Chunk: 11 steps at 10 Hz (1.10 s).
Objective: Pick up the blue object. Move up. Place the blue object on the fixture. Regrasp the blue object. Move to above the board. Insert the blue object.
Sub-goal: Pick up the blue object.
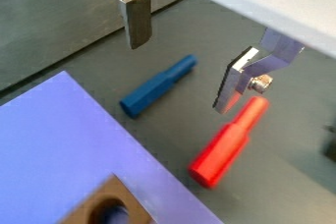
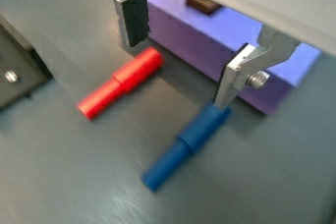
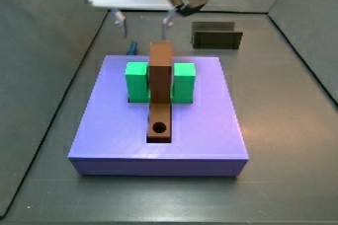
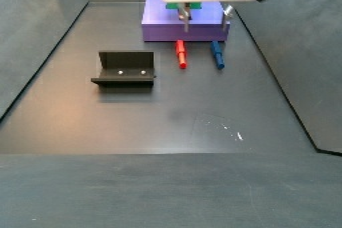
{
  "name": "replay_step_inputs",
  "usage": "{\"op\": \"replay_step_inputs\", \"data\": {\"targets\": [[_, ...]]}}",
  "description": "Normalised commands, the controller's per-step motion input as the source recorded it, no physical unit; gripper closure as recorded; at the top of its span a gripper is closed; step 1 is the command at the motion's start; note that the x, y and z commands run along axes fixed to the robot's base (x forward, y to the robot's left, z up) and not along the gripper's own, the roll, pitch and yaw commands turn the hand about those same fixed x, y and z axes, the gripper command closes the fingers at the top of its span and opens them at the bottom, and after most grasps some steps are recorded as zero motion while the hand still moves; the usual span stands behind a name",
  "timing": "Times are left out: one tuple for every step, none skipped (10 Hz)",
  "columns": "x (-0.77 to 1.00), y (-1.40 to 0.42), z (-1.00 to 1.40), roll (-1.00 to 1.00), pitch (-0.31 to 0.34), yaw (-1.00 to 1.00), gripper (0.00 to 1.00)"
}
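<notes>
The blue object (image 1: 160,84) is a short blue peg lying flat on the dark floor beside the lavender board (image 1: 59,154). It also shows in a wrist view (image 2: 184,149) and in both side views (image 3: 130,46) (image 4: 217,53). My gripper (image 1: 180,73) is open and empty, and hangs above the floor with the pegs below its fingers. It shows in both side views (image 3: 145,19) (image 4: 203,14) next to the board's end. The fixture (image 4: 124,69) stands apart on the floor, and also shows in a side view (image 3: 218,38).
A red peg (image 1: 226,142) lies next to the blue one, parallel to it (image 4: 182,54). The board (image 3: 199,130) carries a brown bar (image 3: 161,86) with a round hole and two green blocks (image 3: 136,81). Dark walls enclose the floor.
</notes>
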Motion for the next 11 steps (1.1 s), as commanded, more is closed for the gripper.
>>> {"op": "replay_step_inputs", "data": {"targets": [[-0.38, -0.10, -0.47, 0.09, -0.166, 0.08, 0.00], [-0.31, -0.19, -0.39, 0.13, -0.219, 0.03, 0.00], [-0.28, -0.20, -0.39, 0.13, -0.234, 0.03, 0.00], [-0.17, -0.17, -0.50, 0.18, -0.180, 0.00, 0.00], [-0.21, -0.05, -0.36, 0.15, -0.160, -0.02, 0.00], [-0.13, -0.02, -0.12, 0.19, -0.119, -0.09, 0.00], [-0.05, -0.08, -0.23, 0.23, -0.159, -0.13, 0.00], [0.00, -0.07, -0.23, 0.21, -0.166, -0.13, 0.00], [-0.03, 0.00, -0.29, 0.17, -0.190, -0.07, 0.00], [-0.03, 0.00, -0.33, 0.05, -0.231, 0.00, 0.00], [-0.02, 0.00, -0.21, 0.02, -0.189, 0.00, 0.00]]}}
